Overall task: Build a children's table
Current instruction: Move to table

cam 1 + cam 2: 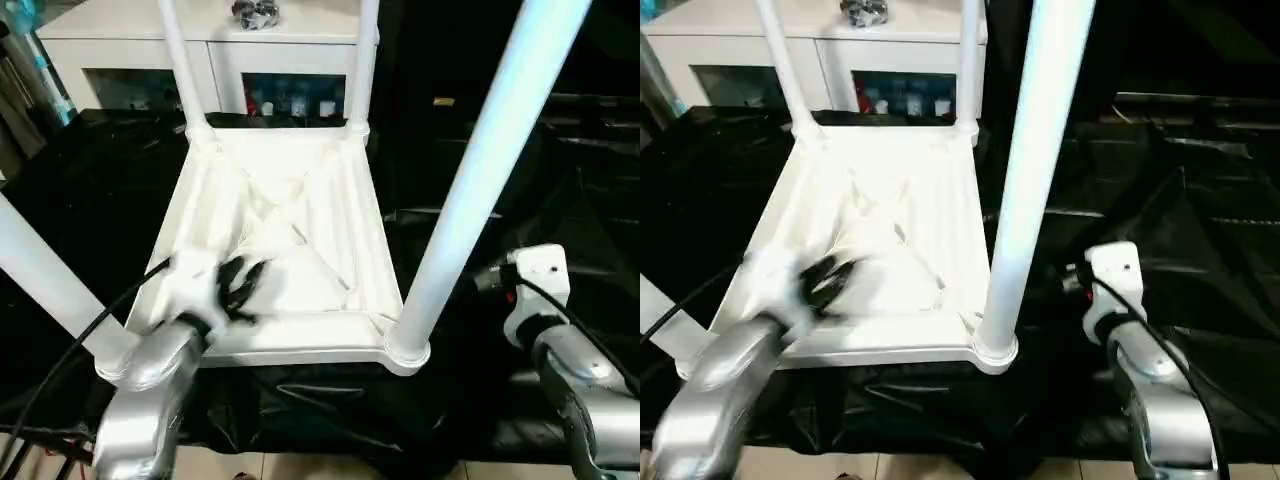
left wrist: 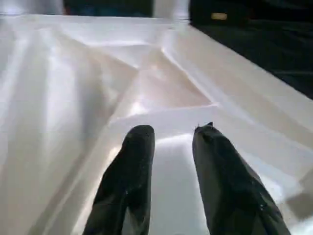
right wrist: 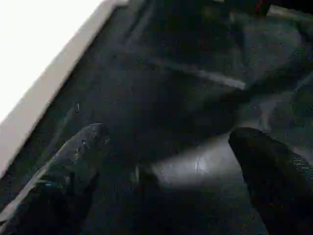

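White square tabletop [image 1: 300, 240] lying upside down on black cloth [image 1: 90, 200], ribbed underside up. Four white tubular legs [image 1: 470, 180] standing upright in corner sockets.

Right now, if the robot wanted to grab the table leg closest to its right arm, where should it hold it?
Probably low on the near right leg, just above its corner socket. The tube stands upright and is round and bare, so the open right gripper could come in sideways from the right, its fingers closing across the tube.
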